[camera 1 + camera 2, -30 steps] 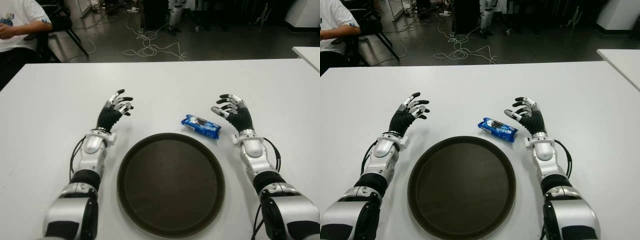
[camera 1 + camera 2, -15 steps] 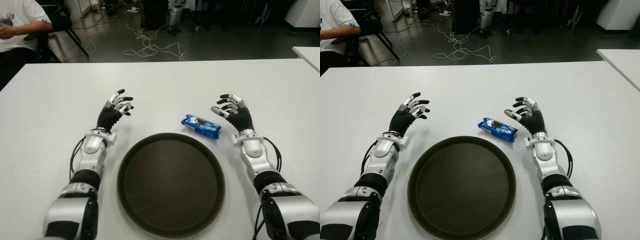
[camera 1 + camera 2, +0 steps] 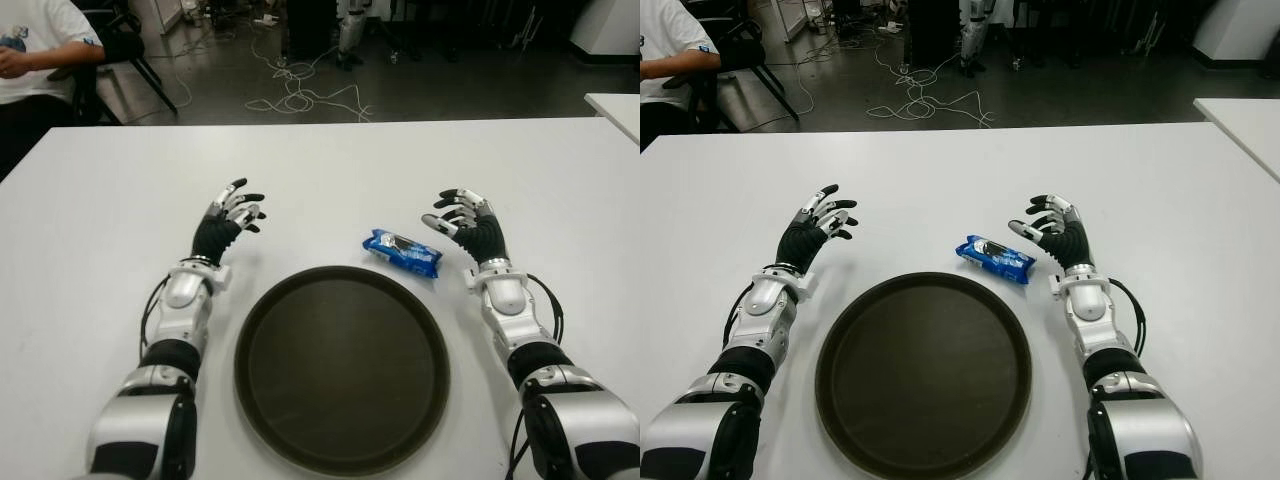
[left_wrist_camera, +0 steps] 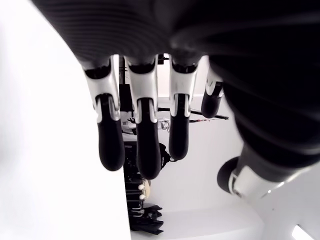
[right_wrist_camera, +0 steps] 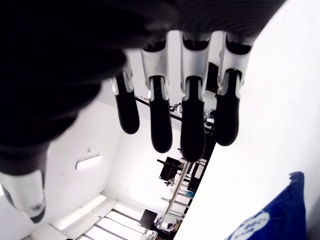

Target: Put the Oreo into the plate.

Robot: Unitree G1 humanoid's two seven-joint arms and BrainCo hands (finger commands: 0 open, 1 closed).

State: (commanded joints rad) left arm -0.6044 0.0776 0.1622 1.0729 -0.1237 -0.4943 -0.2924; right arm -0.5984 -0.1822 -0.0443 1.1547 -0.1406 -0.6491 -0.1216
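Right hand [image 3: 470, 226], fingers spread and loosely curved, holding nothing, poised just to the right of the Oreo [image 3: 401, 253]; the right wrist view confirms the four fingers [image 5: 191, 122] hang apart with only a corner of the blue wrapper showing beyond them. The Oreo, a small blue packet, lies flat on the white worktop [image 3: 330, 170], its long axis slanting from far-left to near-right, just beyond the far right rim of the plate [image 3: 342, 366] and apparently not touching it. The plate is a round, dark, shallow tray, bare inside, centred between the two forearms. Left hand [image 3: 229, 222], likewise spread and holding nothing, shows beside the plate's far left rim, well apart from the packet. The step in hand appears to be the reach and grasp, with the task not yet begun in earnest. To do it well, the right hand would best travel leftward over the packet and close thumb against fingers across its narrow width, rather than along its length, since the thin, slick wrapper is likely to slide on the smooth worktop if pushed from one side only. A light lift that clears the raised rim, followed by release near the plate's centre, should suffice. A seated person [image 3: 35, 45] is partly visible beyond the worktop's far left corner.
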